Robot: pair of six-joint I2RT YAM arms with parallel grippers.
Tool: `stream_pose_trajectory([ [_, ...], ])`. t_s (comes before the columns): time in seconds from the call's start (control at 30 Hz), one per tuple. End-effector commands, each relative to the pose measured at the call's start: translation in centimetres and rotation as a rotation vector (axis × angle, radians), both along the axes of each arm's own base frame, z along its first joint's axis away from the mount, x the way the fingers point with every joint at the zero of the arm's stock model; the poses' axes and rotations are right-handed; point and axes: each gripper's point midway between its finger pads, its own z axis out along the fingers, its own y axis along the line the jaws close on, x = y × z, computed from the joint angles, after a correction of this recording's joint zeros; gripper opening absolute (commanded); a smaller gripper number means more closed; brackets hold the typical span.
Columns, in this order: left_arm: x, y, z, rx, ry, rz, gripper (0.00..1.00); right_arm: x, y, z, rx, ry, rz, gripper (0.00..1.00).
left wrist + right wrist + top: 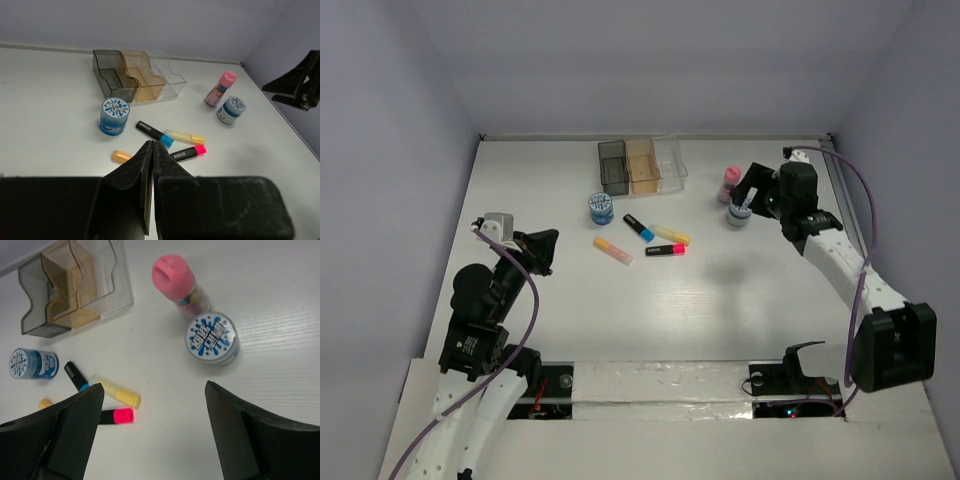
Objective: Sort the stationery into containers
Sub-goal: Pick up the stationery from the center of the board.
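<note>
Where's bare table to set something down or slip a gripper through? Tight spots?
Bare: the table between the highlighters and its near edge; the gap between highlighters and right tub. Crowded: bins, left tub and highlighters bunch together; pink stick sits close beside the right tub, by the open right gripper.

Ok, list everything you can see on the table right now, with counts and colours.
bins: three joined, dark grey, amber, clear, far centre of the table.
highlighters: four, blue, yellow, red-pink, orange, lying mid-table.
tubs: two, blue-white, one left of the highlighters, one at the right.
pink stick: one, upright beside the right tub.
left fingers: black, shut, empty.
right fingers: black, open, near the right tub.
</note>
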Motion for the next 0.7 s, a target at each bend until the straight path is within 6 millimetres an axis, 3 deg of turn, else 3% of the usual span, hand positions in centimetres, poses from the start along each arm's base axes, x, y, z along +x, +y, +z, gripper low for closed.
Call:
stream_pose_trajectory([
  [0.0, 0.0, 0.3, 2.5, -0.019, -0.057, 0.012, 0.00, 3.6, -0.3, 3.7, -0.087, -0.095, -0.013, 0.89],
  [0.03, 0.0, 0.2, 2.5, -0.020, -0.055, 0.005, 0.00, 4.2, 0.3, 3.5, -0.107, -0.089, 0.015, 0.89],
  [0.07, 0.1, 0.3, 2.5, -0.018, -0.058, 0.008, 0.00, 5.0, 1.1, 1.5, -0.130, -0.032, 0.043, 0.90],
  [0.1, 0.1, 0.3, 2.6, -0.017, -0.061, 0.006, 0.00, 5.7, 1.5, 1.1, -0.153, -0.018, 0.052, 0.90],
  [0.13, 0.0, 0.2, 2.5, -0.018, -0.059, 0.002, 0.00, 6.7, 1.8, 1.9, -0.190, -0.035, 0.066, 0.90],
  [0.17, 0.1, 0.2, 2.5, -0.018, -0.059, 0.000, 0.00, 7.4, 2.0, 0.0, -0.221, 0.017, 0.073, 0.90],
  [0.2, 0.1, 0.1, 2.5, -0.015, -0.060, -0.004, 0.00, 7.8, 2.3, -0.2, -0.245, 0.021, 0.070, 0.88],
  [0.33, -0.1, -0.3, 2.6, -0.015, -0.067, -0.032, 0.00, 10.0, 1.7, -1.3, -0.314, 0.051, 0.046, 0.79],
  [0.37, -0.1, -0.4, 2.5, -0.015, -0.065, -0.035, 0.00, 10.7, 1.6, -0.6, -0.324, 0.040, 0.038, 0.78],
  [0.47, -0.2, -0.3, 2.7, -0.015, -0.075, -0.035, 0.04, 12.0, 1.2, -2.5, -0.383, 0.102, 0.035, 0.79],
  [0.67, -0.3, -0.4, 2.9, -0.016, -0.081, -0.038, 0.08, 13.3, 0.8, -3.2, -0.417, 0.121, 0.010, 0.79],
])
